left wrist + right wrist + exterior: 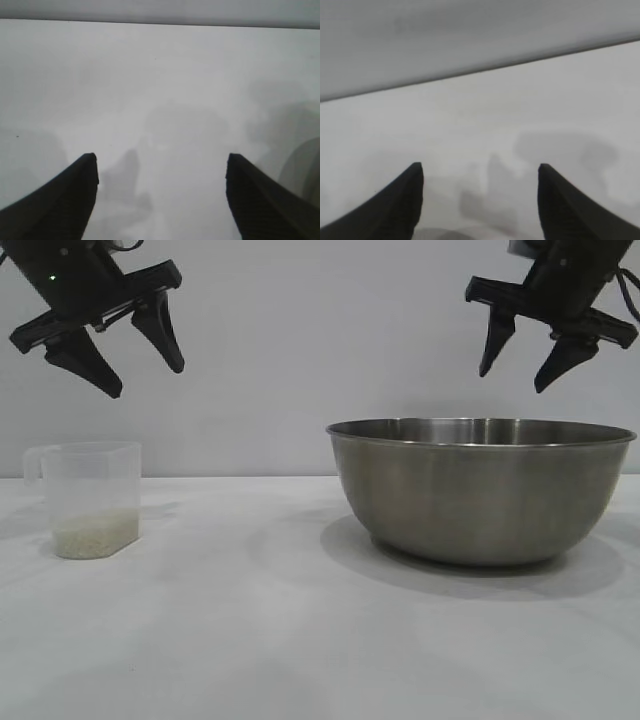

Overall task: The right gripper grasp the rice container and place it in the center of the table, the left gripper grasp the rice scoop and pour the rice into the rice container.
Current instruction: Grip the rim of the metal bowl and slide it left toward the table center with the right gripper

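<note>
The rice container (pixel 480 490), a large steel bowl, stands on the white table (pixel 250 640) to the right of the middle. High above its right half hangs my right gripper (pixel 513 381), open and empty. At the far left stands the rice scoop (pixel 92 498), a clear cup with its handle to the left and a layer of rice (pixel 95 533) in its bottom. My left gripper (pixel 147 381) hovers open and empty well above the scoop, slightly to its right. In the wrist views the left gripper (pixel 161 159) and the right gripper (pixel 480 167) show spread fingers over bare table.
A plain grey wall runs behind the table. A grey curved shape (pixel 302 167) shows at one edge of the left wrist view. Bare tabletop lies between scoop and bowl and along the front.
</note>
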